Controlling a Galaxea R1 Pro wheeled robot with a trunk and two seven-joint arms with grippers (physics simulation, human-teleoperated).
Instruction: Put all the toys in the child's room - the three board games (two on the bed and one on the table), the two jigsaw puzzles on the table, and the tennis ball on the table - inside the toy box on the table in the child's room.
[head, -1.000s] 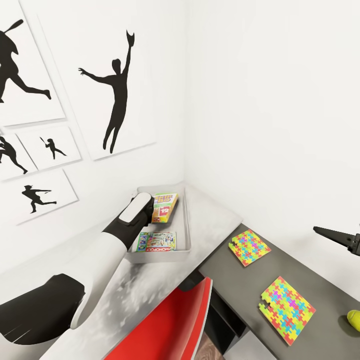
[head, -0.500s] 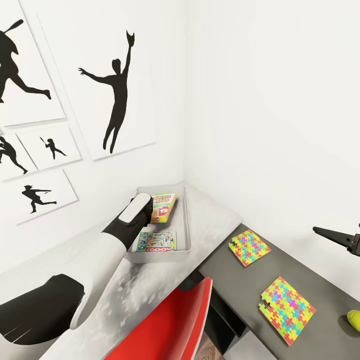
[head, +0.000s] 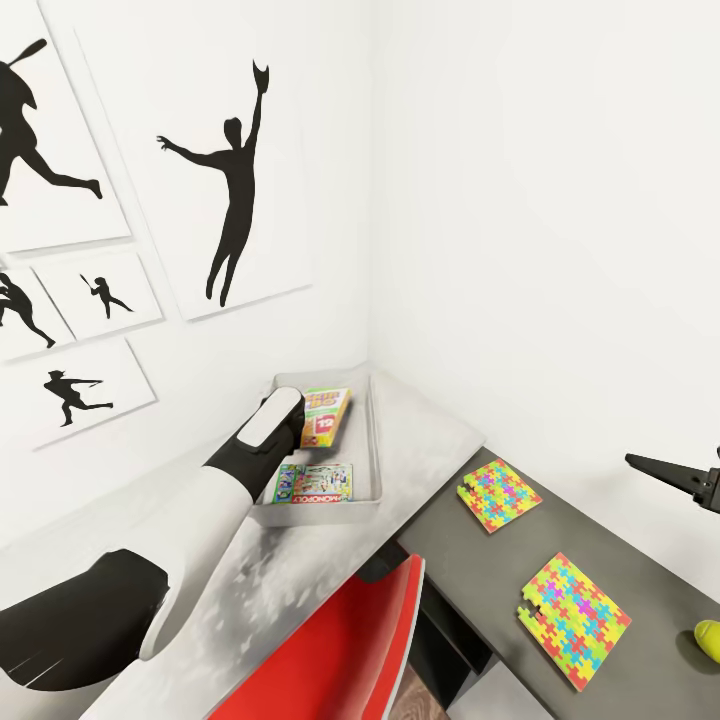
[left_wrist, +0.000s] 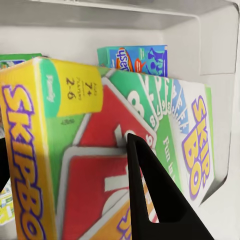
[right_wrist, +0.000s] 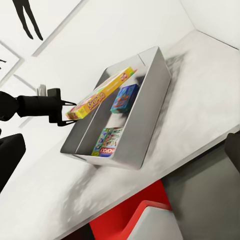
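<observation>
My left gripper (head: 297, 422) is shut on the edge of the green-yellow-red SKIP-BO board game (head: 326, 416), holding it tilted above the toy box (head: 373, 450) on the pale table (head: 425, 430). The left wrist view has a black finger (left_wrist: 150, 200) across the SKIP-BO lid (left_wrist: 90, 150), with the blue board game (left_wrist: 132, 59) below it. From the right wrist view the SKIP-BO box (right_wrist: 102, 95) hangs over the blue game (right_wrist: 125, 97) and the MONOPOLY game (right_wrist: 107, 142) lying in the toy box (right_wrist: 150, 100). Two jigsaw puzzles (head: 498, 494) (head: 573, 618) and the tennis ball (head: 708, 640) lie on the lower dark grey desk (head: 450, 560). My right gripper (head: 672, 472) hovers open above that desk.
A red chair (head: 330, 650) stands pushed against the front of the table. White walls with baseball-player prints (head: 235, 180) close off the corner behind the toy box. The dark desk runs along the right wall.
The SKIP-BO box has shifted very slightly in my left gripper over the toy box. Everything else is as before.
</observation>
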